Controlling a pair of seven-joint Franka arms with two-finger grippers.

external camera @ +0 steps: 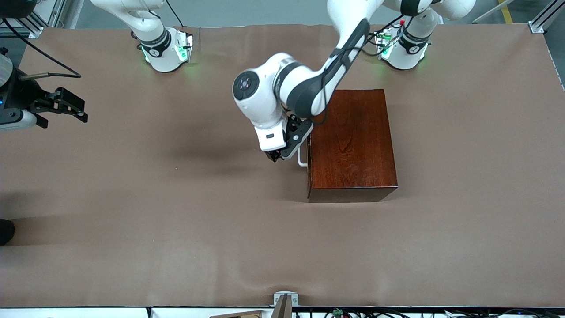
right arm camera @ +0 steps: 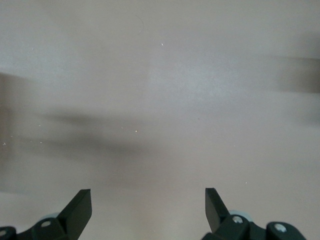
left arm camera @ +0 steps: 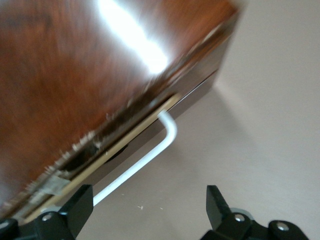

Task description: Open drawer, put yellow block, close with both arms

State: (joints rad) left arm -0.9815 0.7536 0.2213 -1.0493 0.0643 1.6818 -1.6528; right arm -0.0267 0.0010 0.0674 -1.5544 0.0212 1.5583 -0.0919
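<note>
The glossy dark wooden box point(external camera: 353, 141) stands on the table toward the left arm's end. Its drawer front point(left arm camera: 200, 95) faces the right arm's end and sits almost flush, with a thin pale strip showing along it. The white U-shaped handle point(external camera: 302, 159) point(left arm camera: 150, 157) sticks out from it. My left gripper point(external camera: 278, 155) point(left arm camera: 148, 200) is open just in front of the handle, and one end of the bar lies beside one fingertip point(left arm camera: 82, 200). My right gripper point(external camera: 79, 110) point(right arm camera: 148, 200) hangs open over bare table at the right arm's end, waiting. The yellow block is out of view.
A brown cloth point(external camera: 176, 221) covers the whole table. A metal bracket point(external camera: 284, 300) sits at the table edge nearest the front camera. Cables and dark equipment point(external camera: 13, 97) crowd the right arm's end.
</note>
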